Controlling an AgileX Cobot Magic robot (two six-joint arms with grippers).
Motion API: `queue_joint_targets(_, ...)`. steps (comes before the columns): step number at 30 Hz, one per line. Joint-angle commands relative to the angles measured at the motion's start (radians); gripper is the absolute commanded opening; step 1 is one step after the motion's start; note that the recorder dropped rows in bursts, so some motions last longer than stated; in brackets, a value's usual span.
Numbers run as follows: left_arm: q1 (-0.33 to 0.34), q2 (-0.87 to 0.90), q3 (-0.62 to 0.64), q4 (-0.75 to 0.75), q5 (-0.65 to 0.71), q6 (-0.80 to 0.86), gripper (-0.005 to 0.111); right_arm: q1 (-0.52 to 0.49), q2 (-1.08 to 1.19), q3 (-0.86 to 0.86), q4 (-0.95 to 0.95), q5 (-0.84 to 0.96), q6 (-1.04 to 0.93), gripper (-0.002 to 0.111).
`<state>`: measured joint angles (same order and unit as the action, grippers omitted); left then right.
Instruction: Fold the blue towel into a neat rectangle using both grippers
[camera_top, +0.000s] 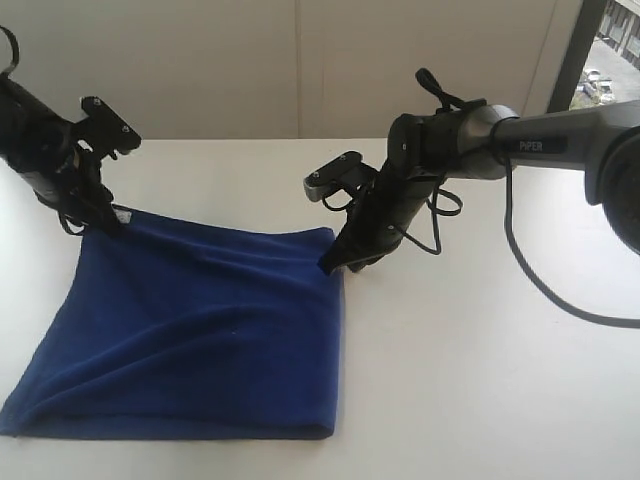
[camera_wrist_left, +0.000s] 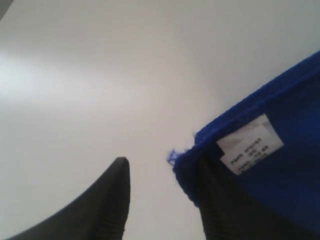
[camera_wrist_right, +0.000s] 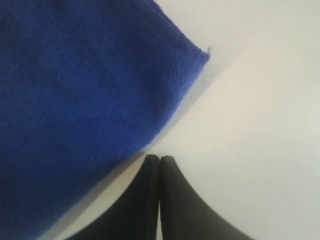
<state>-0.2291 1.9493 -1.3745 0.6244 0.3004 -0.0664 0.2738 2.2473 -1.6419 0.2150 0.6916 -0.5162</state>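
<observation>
The blue towel (camera_top: 200, 330) lies folded over on the white table, its fold along the near edge. In the exterior view my left gripper (camera_top: 105, 222) is at the towel's far left corner, beside the small white tag (camera_top: 122, 215). In the left wrist view its jaws (camera_wrist_left: 161, 165) stand open, one finger over bare table and the other against the tagged corner of the towel (camera_wrist_left: 290, 165), with the tag (camera_wrist_left: 250, 142) facing the camera. My right gripper (camera_top: 328, 268) is at the far right corner. Its fingers (camera_wrist_right: 160, 159) are pressed together with nothing between them, just off the towel's edge (camera_wrist_right: 75, 100).
The white table (camera_top: 480, 380) extends to the right of the towel. A black cable (camera_top: 560, 300) from the right arm loops over the table at the right. A white wall stands behind the table.
</observation>
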Motion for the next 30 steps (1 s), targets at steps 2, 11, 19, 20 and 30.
queue_joint_targets(2, -0.001, -0.051, -0.006, 0.001, 0.050, -0.012, 0.048, -0.004, -0.001, -0.002, -0.016, 0.021, -0.012, 0.000)
queue_joint_targets(11, -0.001, 0.063, -0.006, 0.013, -0.041, -0.009, 0.048, -0.004, -0.001, -0.002, -0.016, 0.025, -0.016, 0.000)
queue_joint_targets(19, 0.006, 0.116, -0.006, 0.061, -0.048, -0.009, 0.048, -0.004, -0.001, -0.002, -0.016, 0.023, -0.018, 0.000)
queue_joint_targets(20, 0.011, 0.116, -0.006, 0.061, -0.046, -0.017, 0.048, -0.004, -0.001, -0.002, -0.016, 0.023, -0.018, 0.000)
queue_joint_targets(30, 0.030, 0.034, -0.006, 0.056, 0.048, -0.073, 0.048, -0.004, -0.016, -0.002, -0.033, -0.032, -0.022, 0.000)
